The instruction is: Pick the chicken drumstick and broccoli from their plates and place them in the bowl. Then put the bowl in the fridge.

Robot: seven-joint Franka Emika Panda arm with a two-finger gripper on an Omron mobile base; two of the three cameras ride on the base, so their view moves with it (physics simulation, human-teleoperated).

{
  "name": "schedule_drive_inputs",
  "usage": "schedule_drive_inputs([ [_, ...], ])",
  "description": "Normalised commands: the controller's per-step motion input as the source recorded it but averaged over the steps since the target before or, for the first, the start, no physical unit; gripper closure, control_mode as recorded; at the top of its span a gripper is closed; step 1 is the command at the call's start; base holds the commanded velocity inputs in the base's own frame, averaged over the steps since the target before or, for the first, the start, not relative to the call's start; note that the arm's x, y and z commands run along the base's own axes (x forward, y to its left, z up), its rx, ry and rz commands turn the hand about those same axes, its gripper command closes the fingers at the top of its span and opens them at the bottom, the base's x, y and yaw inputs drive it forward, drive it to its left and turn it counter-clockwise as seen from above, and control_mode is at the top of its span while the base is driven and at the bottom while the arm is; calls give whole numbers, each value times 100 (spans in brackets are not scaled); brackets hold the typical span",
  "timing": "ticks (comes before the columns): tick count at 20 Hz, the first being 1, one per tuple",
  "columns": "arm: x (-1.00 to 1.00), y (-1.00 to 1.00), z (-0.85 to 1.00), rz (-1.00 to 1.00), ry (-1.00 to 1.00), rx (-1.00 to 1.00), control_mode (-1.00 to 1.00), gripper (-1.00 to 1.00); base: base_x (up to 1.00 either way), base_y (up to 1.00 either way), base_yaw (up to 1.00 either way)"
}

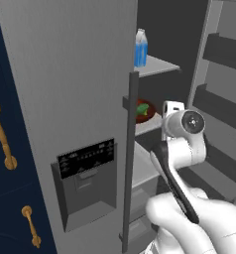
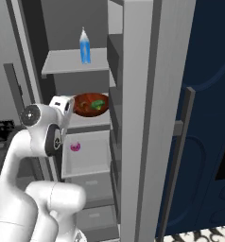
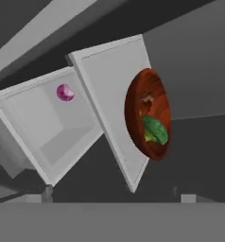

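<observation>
Bowl (image 2: 90, 104) sits on the middle shelf (image 3: 115, 101) inside the open fridge (image 1: 70, 99), with the broccoli (image 3: 155, 130) in it and a brown piece beside the green that may be the chicken drumstick (image 3: 147, 100), too blurred to be sure. Just short of the bowl, the gripper (image 2: 66, 111) points into the fridge; whether its jaws are wide or narrow cannot be told, and nothing is seen held. Below, a small pink item (image 2: 75, 147) lies in a white drawer (image 2: 86, 158). Above, a blue bottle (image 2: 84, 46) stands on the upper shelf (image 2: 67, 64).
</observation>
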Motion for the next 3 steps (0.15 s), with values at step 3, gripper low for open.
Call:
schedule_drive_inputs([
  [3, -98, 0, 65, 0, 13, 0, -100, -100, 0, 0, 0],
])
